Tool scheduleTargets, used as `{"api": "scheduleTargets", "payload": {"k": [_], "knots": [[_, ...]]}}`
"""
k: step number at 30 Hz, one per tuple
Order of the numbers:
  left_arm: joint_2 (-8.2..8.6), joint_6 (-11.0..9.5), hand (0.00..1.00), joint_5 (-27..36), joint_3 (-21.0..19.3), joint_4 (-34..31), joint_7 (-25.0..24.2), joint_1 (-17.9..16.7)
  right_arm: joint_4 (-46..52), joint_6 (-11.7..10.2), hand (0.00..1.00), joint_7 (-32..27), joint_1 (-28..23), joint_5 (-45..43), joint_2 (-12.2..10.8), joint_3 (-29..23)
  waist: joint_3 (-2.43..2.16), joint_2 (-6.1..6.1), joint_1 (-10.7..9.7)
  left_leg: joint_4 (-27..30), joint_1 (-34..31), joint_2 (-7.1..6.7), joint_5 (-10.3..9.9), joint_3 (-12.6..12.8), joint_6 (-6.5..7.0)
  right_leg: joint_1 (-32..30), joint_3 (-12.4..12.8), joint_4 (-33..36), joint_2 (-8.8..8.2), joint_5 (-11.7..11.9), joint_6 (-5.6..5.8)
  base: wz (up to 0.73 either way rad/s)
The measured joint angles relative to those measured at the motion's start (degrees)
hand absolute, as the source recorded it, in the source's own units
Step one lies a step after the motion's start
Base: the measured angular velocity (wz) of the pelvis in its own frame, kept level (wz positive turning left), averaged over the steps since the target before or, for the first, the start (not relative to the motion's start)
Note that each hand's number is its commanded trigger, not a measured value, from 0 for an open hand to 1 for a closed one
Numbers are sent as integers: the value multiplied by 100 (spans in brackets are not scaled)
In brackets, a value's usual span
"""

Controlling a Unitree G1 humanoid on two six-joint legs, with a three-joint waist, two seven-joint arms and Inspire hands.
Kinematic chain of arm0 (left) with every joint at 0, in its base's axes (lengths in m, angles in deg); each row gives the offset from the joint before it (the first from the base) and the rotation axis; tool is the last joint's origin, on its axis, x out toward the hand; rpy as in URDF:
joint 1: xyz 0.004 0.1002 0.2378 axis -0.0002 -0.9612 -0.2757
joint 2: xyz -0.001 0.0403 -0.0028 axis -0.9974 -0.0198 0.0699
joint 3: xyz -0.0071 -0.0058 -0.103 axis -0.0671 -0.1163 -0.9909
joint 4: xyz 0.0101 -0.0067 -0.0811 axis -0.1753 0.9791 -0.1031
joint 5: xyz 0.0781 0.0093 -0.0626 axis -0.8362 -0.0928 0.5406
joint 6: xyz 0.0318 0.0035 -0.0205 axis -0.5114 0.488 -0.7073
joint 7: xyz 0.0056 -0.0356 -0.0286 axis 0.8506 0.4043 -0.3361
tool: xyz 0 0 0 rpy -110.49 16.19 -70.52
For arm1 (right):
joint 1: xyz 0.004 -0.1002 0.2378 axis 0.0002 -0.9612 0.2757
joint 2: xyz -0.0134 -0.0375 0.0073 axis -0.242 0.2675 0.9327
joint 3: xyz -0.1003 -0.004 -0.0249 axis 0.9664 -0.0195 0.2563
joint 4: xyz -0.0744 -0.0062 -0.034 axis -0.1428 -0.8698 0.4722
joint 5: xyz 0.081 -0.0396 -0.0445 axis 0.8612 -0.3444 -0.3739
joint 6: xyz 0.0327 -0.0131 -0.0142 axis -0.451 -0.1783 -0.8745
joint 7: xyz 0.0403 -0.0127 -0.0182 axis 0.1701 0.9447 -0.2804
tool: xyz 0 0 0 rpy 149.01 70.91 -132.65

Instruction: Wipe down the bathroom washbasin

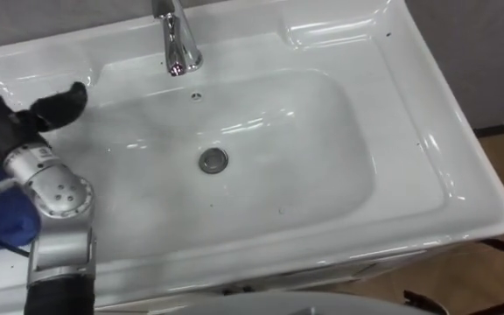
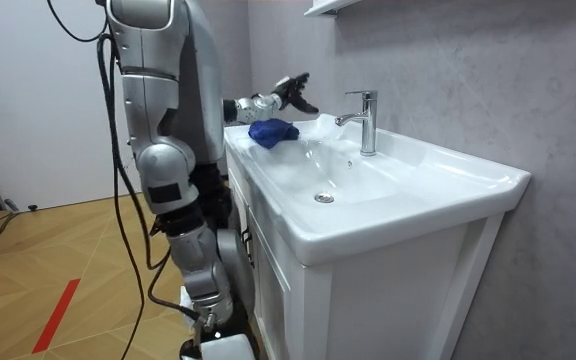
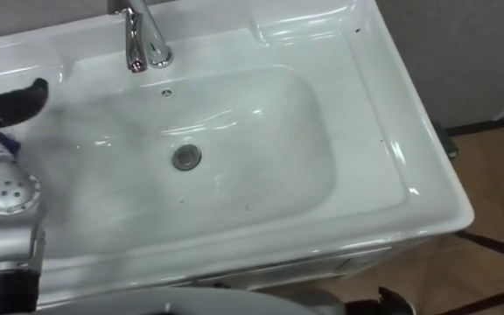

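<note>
White basin (image 1: 427, 122), seen from above, with the robot standing at its near side towards the left end, close against the white cabinet (image 2: 268, 290) that carries it. A chrome tap (image 1: 178, 39) rises from the middle of the far ledge, its spout reaching over the bowl. Below it is a small overflow hole (image 1: 196, 96), and a round metal drain (image 1: 213, 159) sits at the centre of the bowl's floor.

The left hand (image 1: 55, 107) comes in from the left and hangs in the air over the far left part of the basin, left of the tap and well apart from it. In the room view its fingers (image 2: 301, 83) are released, straight and spread, and grasp nothing.

The blue cloth (image 1: 3, 219) lies bunched on the basin's left ledge, towards the near side and outside the bowl. It is below and behind the hand, and the left forearm passes over it. Whether the arm touches the cloth cannot be told. The bowl itself holds nothing loose.

A wooden floor (image 2: 68, 280) shows beside the cabinet, and also past the basin's right edge in the eye views
</note>
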Motion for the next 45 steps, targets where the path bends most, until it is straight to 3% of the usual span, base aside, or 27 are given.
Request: {"api": "scheduleTargets", "payload": {"k": [2, 4, 9, 14, 18, 20, 24, 29, 32, 39, 45], "knots": [[-19, -160, 0, 0, -472, -18, 245, 8, -37, -1, 0, -26, -37, 5, -1, 0, -44, 6, 78, 1, 15, 2, 0, -17, 0, -3, 14, 11, 10, 3, -5, -5], [-20, -171, 0, 7, -765, -20, 432, 12, -28, 1, 0, -72, -137, 10, 4, 0, -74, -1, 211, 0, 24, 4, 0, -40, 0, 6, 16, 8, 16, 10, -13, 0], [-29, -173, 0, 411, -1282, -21, 947, -59, 25, 55, 0, -124, -248, 6, 17, 6, -78, -22, 532, -9, -3, 3, 0, -125, 0, 21, -73, 0, 2, 8, -12, 10], [-44, -200, 0, 1319, -1908, 33, 1345, -338, 87, 76, 0, -239, -290, -260, 13, 4, -70, -50, 797, -9, -15, -16, 0, -183, 0, 6, -157, 5, -30, -31, 3, 8], [-40, -254, 0, 1778, -2096, 719, 1556, -508, 170, 94, 0, -306, -407, -330, 30, 5, -85, -33, 964, -5, -49, -74, 2, -298, 2, 0, -242, 41, -89, -82, 58, 21], [-41, -254, 0, 2450, -2145, 1049, 1611, -831, 252, 153, 0, -303, -466, -408, 9, 4, -94, -28, 1063, -3, -59, -100, 1, -344, 3, 3, -273, 47, -117, -93, 77, 7], [-25, -254, 0, 3443, -2056, 1496, 1701, -1168, 305, 259, 0, -307, -478, -420, 47, 4, -99, -48, 1085, 4, -138, -150, 1, -468, 3, 4, -416, 22, -183, -107, 121, 24], [52, -269, 0, 4567, -1816, 2767, 1703, -1526, 462, 395, 0, -311, -568, -493, 48, 6, -99, -56, 1077, 2, -162, -199, 0, -583, 6, -1, -466, 33, -234, -122, 160, 6], [99, -268, 0, 5163, -1604, 3422, 1677, -1572, 450, 451, 0, -285, -558, -614, 49, 7, -98, -83, 1077, 26, -207, -217, -2, -584, 9, -17, -492, 32, -254, -129, 181, 7], [221, -254, 0, 5032, -1229, 4481, 1324, -1642, 444, 454, 0, -166, -508, -1090, 55, -25, -79, -127, 1011, 37, -188, -224, -12, -574, 26, 28, -551, 31, -277, -118, 195, 2], [317, -24, 0, 3852, -187, 5551, 515, -1654, 357, 431, 0, -24, -445, -1122, 58, -18, -71, -153, 709, 38, -198, -220, -27, -577, 49, 42, -560, 23, -273, -124, 205, 5]]}}
